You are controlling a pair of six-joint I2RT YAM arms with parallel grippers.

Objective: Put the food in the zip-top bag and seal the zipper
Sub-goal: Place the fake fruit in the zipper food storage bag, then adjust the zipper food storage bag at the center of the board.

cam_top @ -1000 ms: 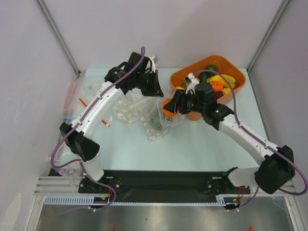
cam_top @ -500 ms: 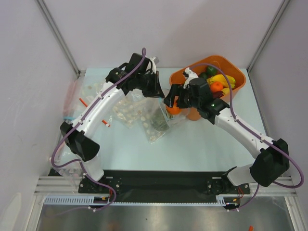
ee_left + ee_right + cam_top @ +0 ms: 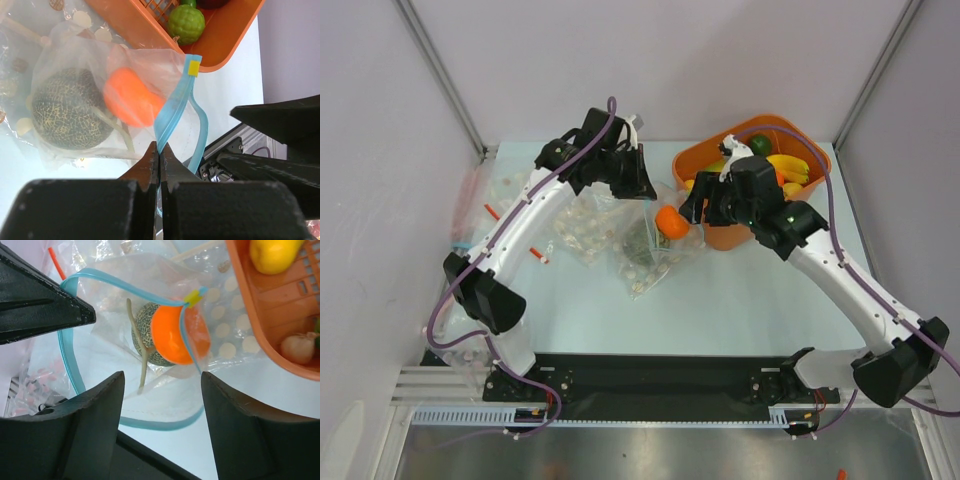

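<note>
Light-blue zipper (image 3: 172, 107): runs along the mouth of the bag and ends in a small yellow tab. In the right wrist view, its two lips spread into an open loop.
Zip-top bag (image 3: 642, 248): clear film, lying on the table (image 3: 740, 300) between the two arms, just left of the basket. It partly rests on the dotted bags (image 3: 582, 232).
Left gripper (image 3: 159, 149): jaws pressed together on one lip of the zipper, which rises from the pinch.
Right gripper (image 3: 161, 385): jaws wide apart with nothing between them, hanging above the bag's open mouth.
Toy orange (image 3: 172, 335): inside the bag near its mouth, seen through the film and touching the netted melon (image 3: 67, 115).
Orange basket (image 3: 127, 22): just right of the bag. It holds a green bumpy ball (image 3: 186, 24), a lemon (image 3: 274, 252) and bananas (image 3: 790, 165).
</note>
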